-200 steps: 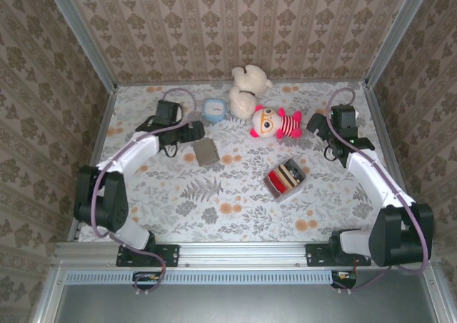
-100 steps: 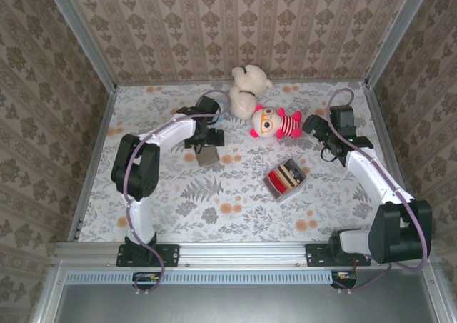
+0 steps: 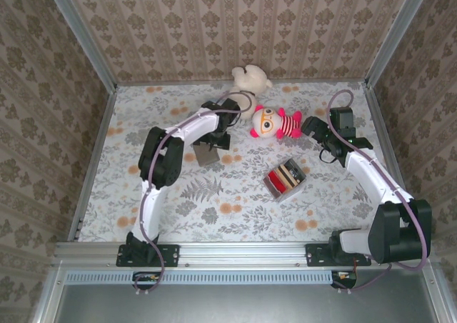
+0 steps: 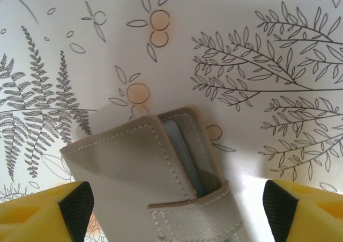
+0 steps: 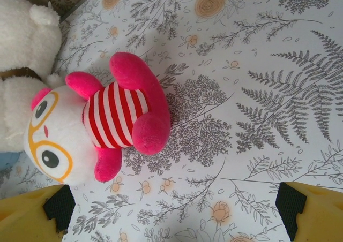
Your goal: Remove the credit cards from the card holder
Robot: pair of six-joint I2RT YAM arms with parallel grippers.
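The card holder (image 3: 207, 154) is a folded grey wallet lying left of the table's middle. In the left wrist view the card holder (image 4: 144, 172) lies close below the camera, and a light blue credit card (image 4: 181, 148) edge peeks from its slot. My left gripper (image 3: 213, 140) hangs right over it. The left gripper (image 4: 177, 210) is open, with one finger on each side of the holder and a clear gap on the right side. My right gripper (image 3: 315, 129) is open over bare table near the pink toy, and in its wrist view nothing lies between the right gripper's (image 5: 171, 210) fingers.
A pink striped plush toy (image 3: 273, 122) and a white plush bear (image 3: 248, 80) sit at the back middle. A grey tray (image 3: 285, 179) with red contents stands right of centre. Patterned walls close the table at the back and sides.
My left arm has swung right from the table's left side to above the card holder, and its jaws have narrowed a little. The right gripper has barely shifted.
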